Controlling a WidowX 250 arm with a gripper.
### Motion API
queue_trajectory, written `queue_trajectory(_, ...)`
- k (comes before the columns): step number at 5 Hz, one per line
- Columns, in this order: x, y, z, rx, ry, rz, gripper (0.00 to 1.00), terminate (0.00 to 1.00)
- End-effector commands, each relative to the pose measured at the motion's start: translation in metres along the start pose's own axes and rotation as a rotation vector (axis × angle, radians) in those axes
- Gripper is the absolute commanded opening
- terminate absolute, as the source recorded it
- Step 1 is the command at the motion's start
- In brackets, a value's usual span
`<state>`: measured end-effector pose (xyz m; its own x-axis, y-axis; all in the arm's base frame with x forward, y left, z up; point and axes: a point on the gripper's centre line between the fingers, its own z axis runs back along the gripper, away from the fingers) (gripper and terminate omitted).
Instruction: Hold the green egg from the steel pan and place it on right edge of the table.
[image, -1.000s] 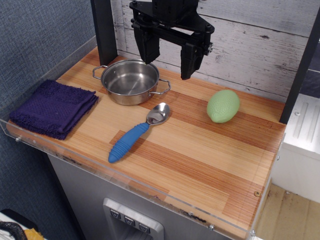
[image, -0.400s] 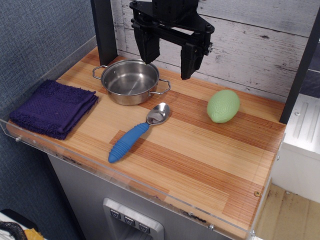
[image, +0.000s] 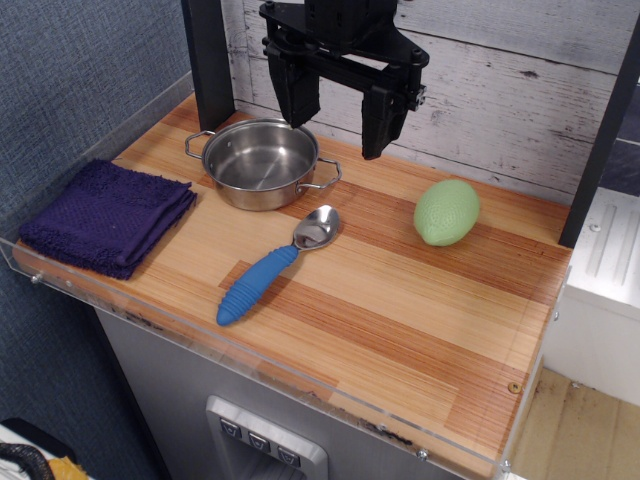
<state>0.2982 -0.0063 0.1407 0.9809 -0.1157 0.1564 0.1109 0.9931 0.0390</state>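
A dark purple cloth (image: 108, 217) is lying folded at the left end of the table (image: 400, 330), close to the clear rim. Just right of it the pan (image: 260, 163) is sitting toward the back, and it is showing nothing but its own shiny bottom: no egg is lying in it. In front of the pan, a spoon (image: 276, 264) with a blue handle is lying at a slant, its bowl pointing up toward the pan's near handle. Above and slightly right of the pan, the gripper (image: 338, 125) is hanging in the air with its two dark fingers spread wide apart and nothing between them; it is touching neither the pan nor anything else. Further right, the egg (image: 447, 211) is resting on the wood by itself, well apart from the pan and the spoon, near the back and toward the right side of the table, though not hard against the right rim. Judging from how things are lying, the main work is looking done: the egg is out of the pan, is sitting on the right part of the table, and is free of the gripper. What may be remaining is only for the arm to be drawing clear, unless the egg is wanted closer to the very edge.
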Motion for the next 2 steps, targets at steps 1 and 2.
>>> queue_trajectory(1, -0.0014, 0.009, 0.0173, 0.007, -0.046, -0.001, 1.0, 0.0)
queue_trajectory(2, -0.0014, 0.009, 0.0173, 0.007, -0.046, -0.001, 1.0, 1.0)
